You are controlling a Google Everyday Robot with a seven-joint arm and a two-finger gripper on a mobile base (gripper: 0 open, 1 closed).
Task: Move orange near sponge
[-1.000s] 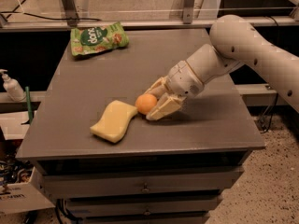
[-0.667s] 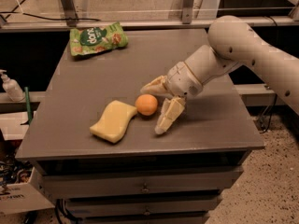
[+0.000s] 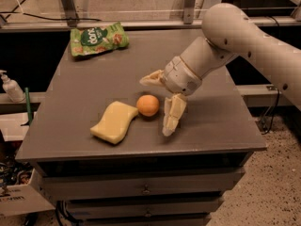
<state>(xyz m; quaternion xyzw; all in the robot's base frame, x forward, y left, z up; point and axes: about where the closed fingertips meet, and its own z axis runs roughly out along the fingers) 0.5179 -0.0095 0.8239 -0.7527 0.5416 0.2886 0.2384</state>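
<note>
Now | sponge [image 3: 114, 122] lower centre-left of frame | orange [image 3: 148, 105] at its right tip, on the table [image 3: 221, 126] | my gripper [image 3: 155, 107] straddles the orange, fingers spread wide, holding nothing | risk: my lower finger nudges the orange as I pull away (it rolls easily) | snack bag [image 3: 98, 38] upper left.

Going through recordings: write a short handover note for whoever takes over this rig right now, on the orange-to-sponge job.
End effector: open, holding nothing, low over the grey table, its fingers spread to either side of the small round orange fruit.
Orange fruit: resting on the table at the upper right corner of the pale yellow wavy-sided foam sponge, touching or nearly so.
Green snack bag: far left corner, out of the way.
Done: orange looks placed near the sponge.
Left: probably only lifting the arm clear without nudging the orange.
</note>
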